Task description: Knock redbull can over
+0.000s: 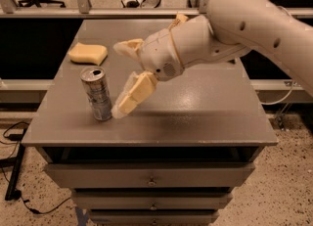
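Note:
The redbull can (97, 94), slim and silver-and-blue with its pull-tab top showing, stands upright near the front left of the grey table (205, 107). My gripper (128, 100) reaches down and to the left from the white arm, which comes in from the upper right. Its cream tip looks right against the lower right side of the can, but is well above the tabletop; I cannot tell whether it touches the can.
A yellow sponge (88, 53) lies at the back left of the table. A sliver of the brown snack bag (179, 19) shows behind the arm at the back. The table's front edge is close below the can. Drawers sit under the tabletop.

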`<action>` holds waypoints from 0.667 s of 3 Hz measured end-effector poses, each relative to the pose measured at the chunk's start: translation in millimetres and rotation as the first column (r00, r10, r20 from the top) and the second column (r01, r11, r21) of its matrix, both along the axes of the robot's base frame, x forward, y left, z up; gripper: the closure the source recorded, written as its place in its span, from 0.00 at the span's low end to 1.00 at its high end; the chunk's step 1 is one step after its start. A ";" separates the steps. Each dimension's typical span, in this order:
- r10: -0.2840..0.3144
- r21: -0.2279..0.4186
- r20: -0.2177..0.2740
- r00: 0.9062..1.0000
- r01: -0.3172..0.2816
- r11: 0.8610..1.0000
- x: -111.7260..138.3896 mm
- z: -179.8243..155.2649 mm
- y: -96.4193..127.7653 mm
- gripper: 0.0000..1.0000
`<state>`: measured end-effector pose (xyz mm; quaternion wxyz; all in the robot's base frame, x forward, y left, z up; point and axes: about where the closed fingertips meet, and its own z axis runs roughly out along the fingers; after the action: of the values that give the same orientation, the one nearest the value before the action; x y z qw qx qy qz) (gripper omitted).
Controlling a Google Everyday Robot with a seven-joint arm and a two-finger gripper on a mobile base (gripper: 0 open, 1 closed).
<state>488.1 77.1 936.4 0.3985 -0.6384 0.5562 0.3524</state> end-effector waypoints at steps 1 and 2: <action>0.033 0.057 -0.036 0.999 -0.031 0.998 0.4 -1.4 18.3 0.00; 0.064 0.100 -0.065 0.996 -0.057 0.993 0.6 -10.5 38.2 0.00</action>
<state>488.7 115.3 925.9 0.3996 -0.6222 0.5319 0.4127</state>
